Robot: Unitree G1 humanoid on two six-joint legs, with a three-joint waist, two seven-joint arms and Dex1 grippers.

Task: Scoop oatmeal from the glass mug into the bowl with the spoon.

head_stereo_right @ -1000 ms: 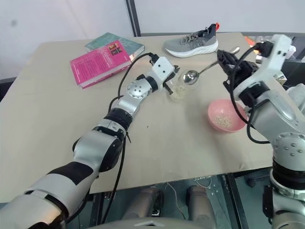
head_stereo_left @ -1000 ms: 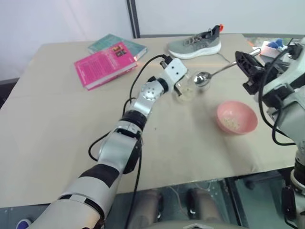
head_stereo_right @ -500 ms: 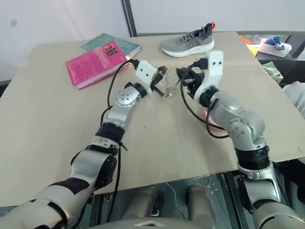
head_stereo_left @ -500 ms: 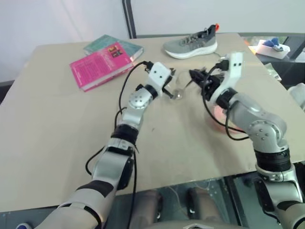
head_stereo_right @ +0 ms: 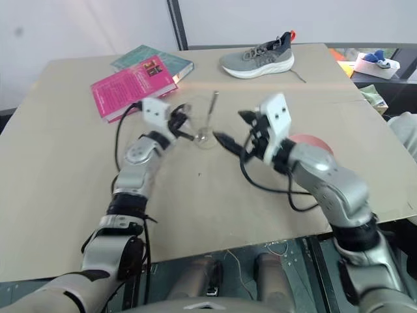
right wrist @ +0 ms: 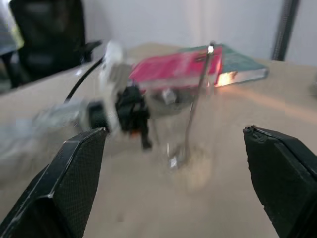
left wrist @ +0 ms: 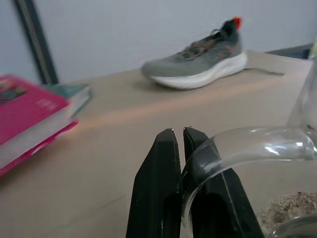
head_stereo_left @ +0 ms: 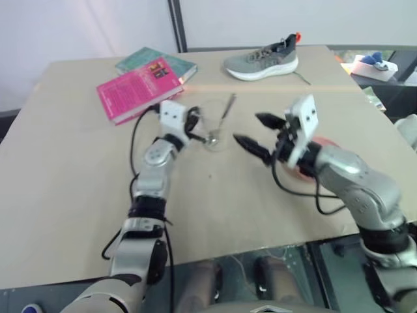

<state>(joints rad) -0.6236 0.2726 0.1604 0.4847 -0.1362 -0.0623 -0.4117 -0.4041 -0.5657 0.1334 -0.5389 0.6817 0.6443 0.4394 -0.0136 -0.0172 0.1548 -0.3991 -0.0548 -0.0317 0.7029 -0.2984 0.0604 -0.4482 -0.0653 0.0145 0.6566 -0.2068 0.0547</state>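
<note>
The glass mug is sitting mid-table with oatmeal in it and the spoon standing inside. The left gripper is pinching its handle. The right gripper, spread wide and empty, is hovering beside, hiding most of the pink bowl. No lettering on the books is legible.

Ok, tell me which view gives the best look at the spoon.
The right wrist view: the spoon stands in the glass mug, handle up, seen whole between the open right end effector's fingers. Both eye views show it smaller, leaning in the mug. In the left wrist view I cannot make it out.
</note>
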